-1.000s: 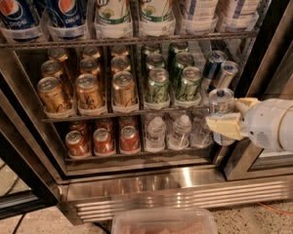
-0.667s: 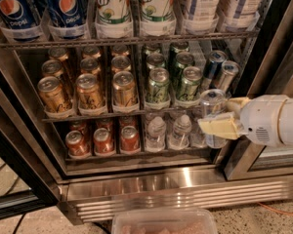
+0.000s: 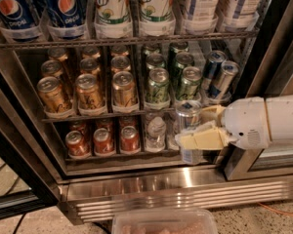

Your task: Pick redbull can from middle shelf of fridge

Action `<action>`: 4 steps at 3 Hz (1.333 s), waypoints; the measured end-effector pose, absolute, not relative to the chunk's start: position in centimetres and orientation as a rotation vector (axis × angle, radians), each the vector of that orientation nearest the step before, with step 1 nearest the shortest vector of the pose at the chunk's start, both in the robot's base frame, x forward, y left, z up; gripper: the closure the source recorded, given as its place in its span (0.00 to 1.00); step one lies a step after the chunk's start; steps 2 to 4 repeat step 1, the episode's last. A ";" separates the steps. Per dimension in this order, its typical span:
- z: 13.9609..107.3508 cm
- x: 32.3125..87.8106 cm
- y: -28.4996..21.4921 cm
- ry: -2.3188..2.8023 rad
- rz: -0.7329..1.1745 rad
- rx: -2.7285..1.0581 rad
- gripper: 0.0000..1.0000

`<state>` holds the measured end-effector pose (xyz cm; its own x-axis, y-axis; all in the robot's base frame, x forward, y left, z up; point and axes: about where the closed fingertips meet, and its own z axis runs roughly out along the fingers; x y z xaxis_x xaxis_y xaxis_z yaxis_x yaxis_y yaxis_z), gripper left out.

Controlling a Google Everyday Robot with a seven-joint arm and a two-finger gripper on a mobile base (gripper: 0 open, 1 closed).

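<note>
My gripper (image 3: 191, 127) reaches in from the right, in front of the fridge (image 3: 161, 193) at the right end of the middle shelf (image 3: 78, 117). Its cream fingers (image 3: 200, 139) are shut on a slim redbull can (image 3: 187, 114) with a silver top, held upright just outside and slightly below the shelf's front edge. Two more blue-and-silver redbull cans (image 3: 223, 80) stand in the rightmost row of the shelf. Gold cans (image 3: 88, 91) fill the left rows and green cans (image 3: 157, 86) the middle rows.
Big Pepsi (image 3: 10, 9) and 7UP bottles (image 3: 112, 6) stand on the rack above. Small red cans (image 3: 102, 140) and water bottles (image 3: 155, 130) sit on the rack below, behind the held can. A clear plastic tub (image 3: 163, 222) lies on the floor. Dark door frames flank both sides.
My gripper has moved left with the can in it, away from the right end of the middle shelf and out in front of the lower rack.
</note>
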<state>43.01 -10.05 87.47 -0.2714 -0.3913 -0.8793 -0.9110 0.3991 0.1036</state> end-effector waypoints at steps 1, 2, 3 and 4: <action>87.3 41.9 -9.6 1.842 0.846 -1.158 1.00; 87.3 41.9 -9.6 1.842 0.846 -1.158 1.00; 87.3 41.9 -9.6 1.842 0.846 -1.158 1.00; 87.3 41.9 -9.6 1.842 0.846 -1.158 1.00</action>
